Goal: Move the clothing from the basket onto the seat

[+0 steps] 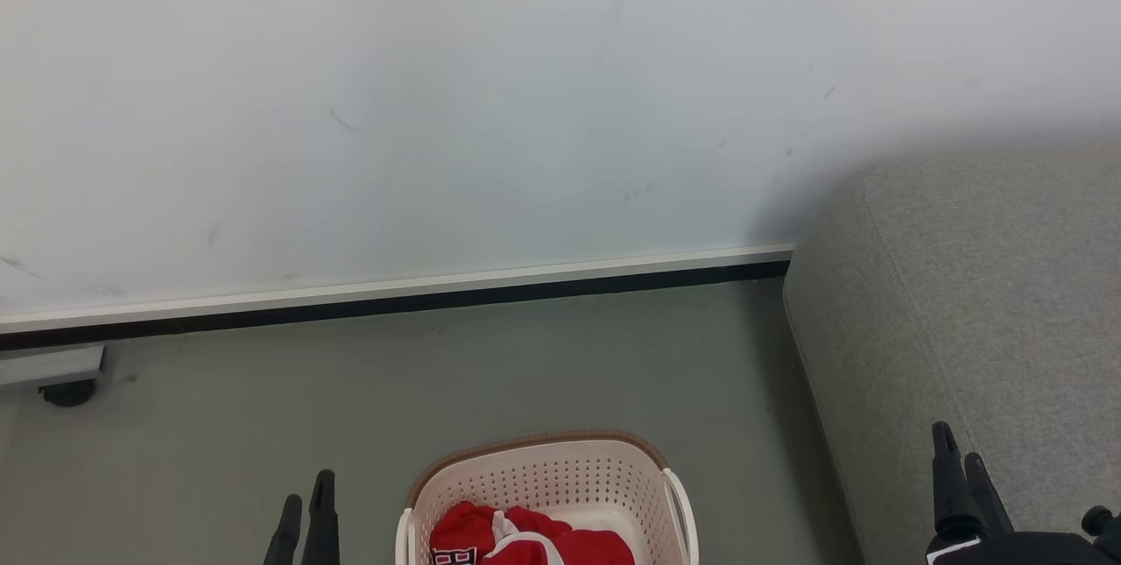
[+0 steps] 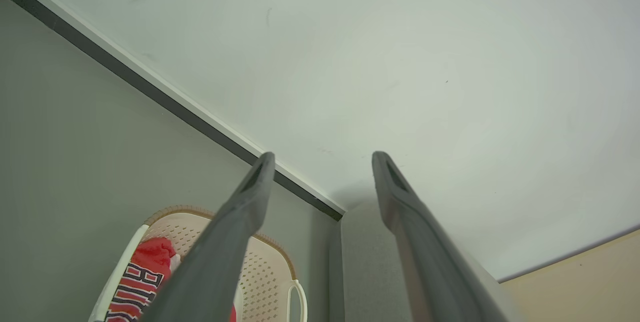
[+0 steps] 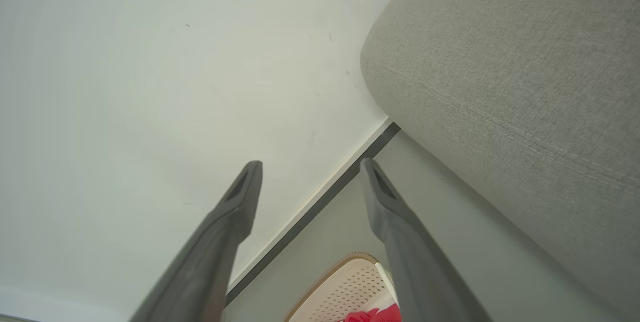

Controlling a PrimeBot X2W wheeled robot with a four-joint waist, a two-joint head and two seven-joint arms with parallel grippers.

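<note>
My left gripper [image 2: 324,158] sat closest to the lens. Its two dark fingers [image 2: 234,234] were spread as wide as they go, with nothing but air between them. My right gripper [image 3: 311,164] was the same: fully parted, holding nothing.

From the head camera, the basket [image 1: 534,442] stood on the grey-green floor [image 1: 543,355] between my two grippers. It was cream-white with perforated sides, a brown rim band and white side handles. My left gripper hung just to the left of the basket without touching it. My right was well off to the basket's right, its tips in front of the grey cushion.

The clothing [image 1: 525,540] lay inside the basket, bunched low against its bottom. It was red fabric with white panels, and one piece showed black-and-white lettering at the left side of the heap.

The seat [image 1: 972,285] — grey woven upholstery with a rounded edge and a stitched seam — rose to the right of the basket, a strip of bare floor between the two. Nothing lay on the part of it I could see.

Beyond the basket ran a pale wall [image 1: 455,109], scuffed here and there, with a white skirting board [image 1: 438,287] and a dark strip under it. Far to the basket's left, close to that wall, a black castor [image 1: 68,392] sat under a pale grey base.
</note>
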